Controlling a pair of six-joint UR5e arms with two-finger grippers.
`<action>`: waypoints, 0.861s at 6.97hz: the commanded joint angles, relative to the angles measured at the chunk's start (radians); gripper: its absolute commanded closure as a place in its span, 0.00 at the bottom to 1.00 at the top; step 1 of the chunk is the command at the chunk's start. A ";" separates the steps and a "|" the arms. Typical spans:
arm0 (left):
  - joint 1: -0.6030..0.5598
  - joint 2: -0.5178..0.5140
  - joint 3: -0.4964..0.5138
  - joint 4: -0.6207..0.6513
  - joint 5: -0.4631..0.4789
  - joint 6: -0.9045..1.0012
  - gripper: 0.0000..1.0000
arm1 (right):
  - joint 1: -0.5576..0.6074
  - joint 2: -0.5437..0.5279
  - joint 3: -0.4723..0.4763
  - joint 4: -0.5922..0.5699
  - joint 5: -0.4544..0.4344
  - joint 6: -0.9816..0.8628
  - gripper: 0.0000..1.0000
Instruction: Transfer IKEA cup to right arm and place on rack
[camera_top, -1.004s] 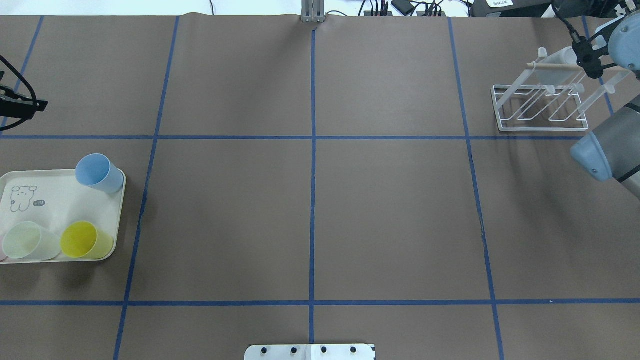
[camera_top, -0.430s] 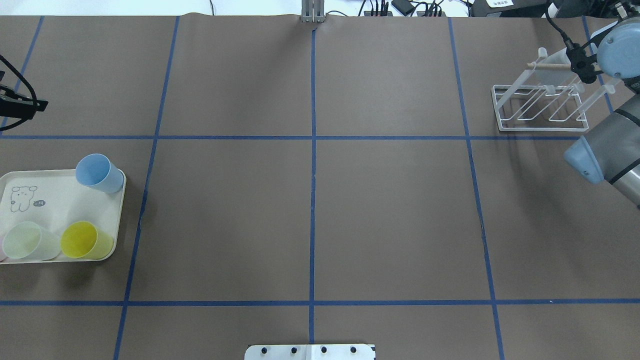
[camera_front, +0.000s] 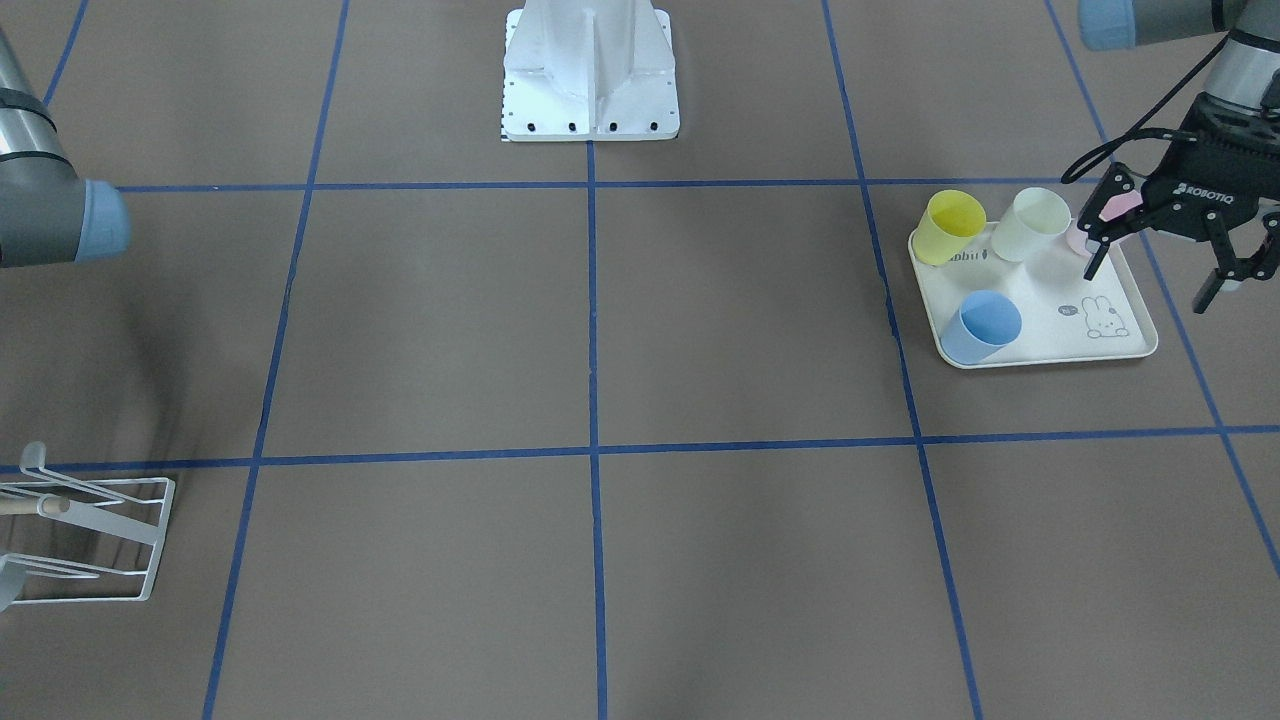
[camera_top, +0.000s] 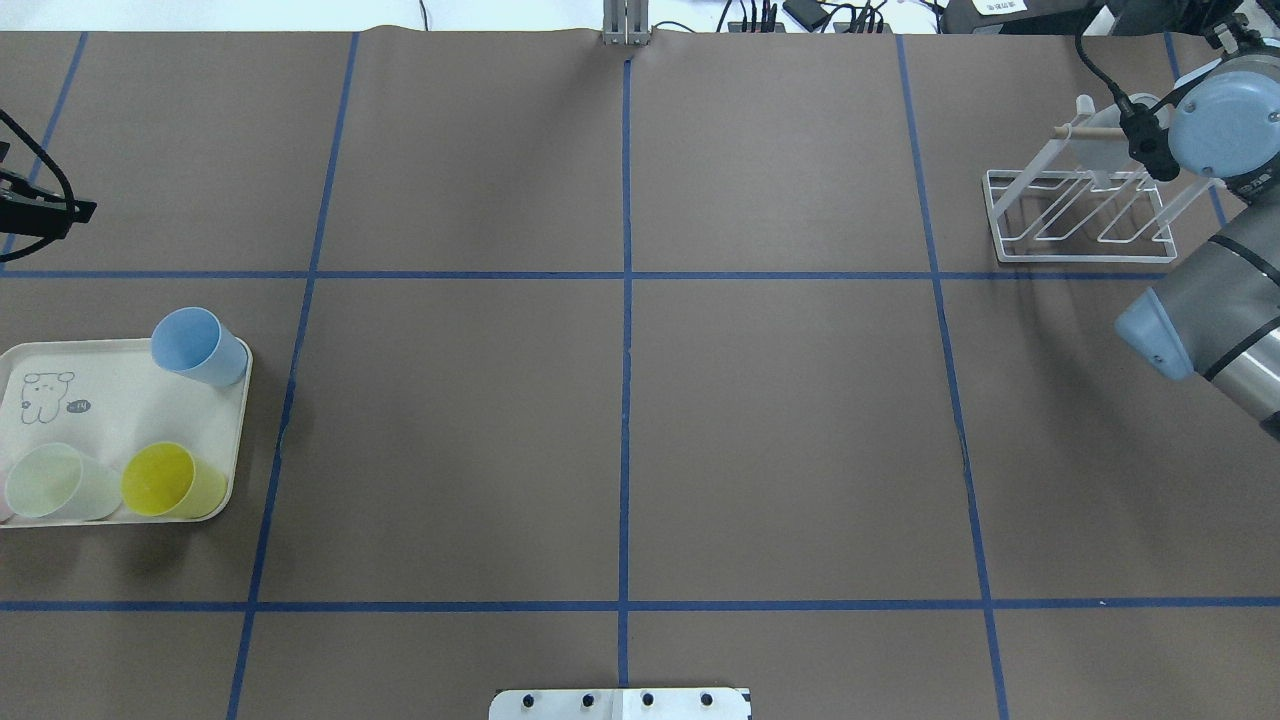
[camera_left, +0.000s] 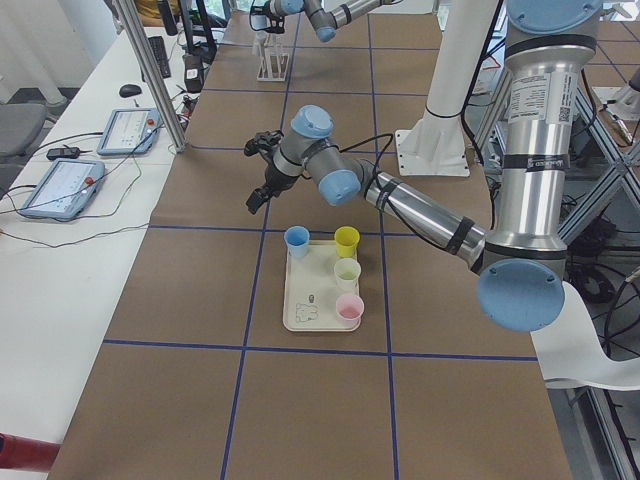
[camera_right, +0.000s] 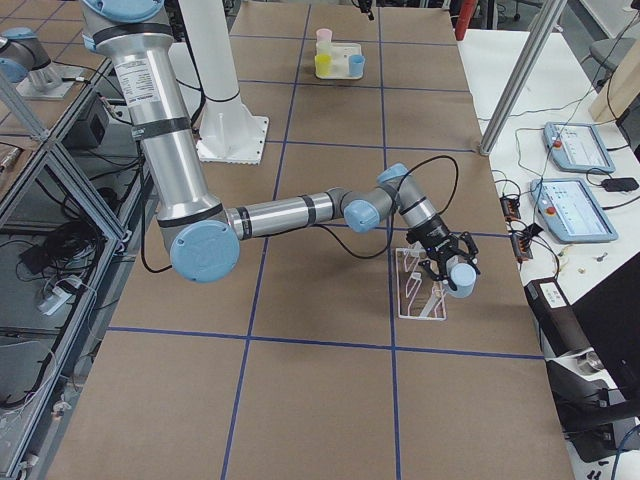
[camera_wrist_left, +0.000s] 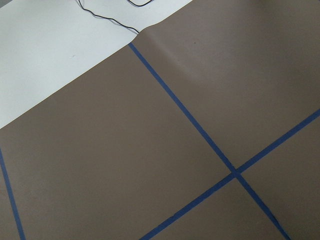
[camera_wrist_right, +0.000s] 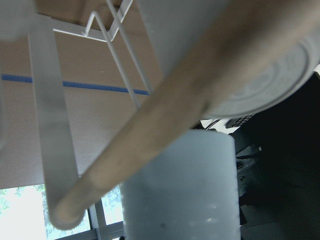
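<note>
The IKEA cup (camera_right: 460, 282), pale blue-white, hangs at the far end of the white wire rack (camera_top: 1080, 250), against its wooden dowel (camera_top: 1095, 131). My right gripper (camera_right: 452, 268) is shut on it. The right wrist view is filled by the cup (camera_wrist_right: 180, 190) with the dowel (camera_wrist_right: 165, 120) crossing just in front of it; no fingers show there. From overhead the right wrist covers most of the cup (camera_top: 1105, 150). My left gripper (camera_front: 1148, 290) hovers open and empty over the far edge of the tray.
A cream rabbit tray (camera_top: 120, 400) at the left table edge holds a blue cup (camera_top: 195, 345), a yellow cup (camera_top: 165, 480) and a pale green cup (camera_top: 55, 482). A pink cup (camera_front: 1085, 235) stands partly behind the left gripper. The right arm's elbow (camera_top: 1160, 335) hangs near the rack.
The right wrist has come down a little over the rack, staying with the cup at the dowel. The left gripper and the tray cups have not moved.
</note>
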 joint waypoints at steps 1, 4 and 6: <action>0.001 0.000 0.000 0.000 0.000 0.000 0.00 | -0.002 -0.005 -0.008 0.000 -0.003 0.001 0.71; 0.001 -0.002 -0.003 -0.002 -0.051 -0.028 0.00 | -0.002 -0.011 -0.007 0.000 -0.016 0.001 0.70; 0.001 0.000 -0.002 -0.002 -0.051 -0.026 0.00 | -0.007 -0.011 -0.007 -0.001 -0.016 -0.008 0.54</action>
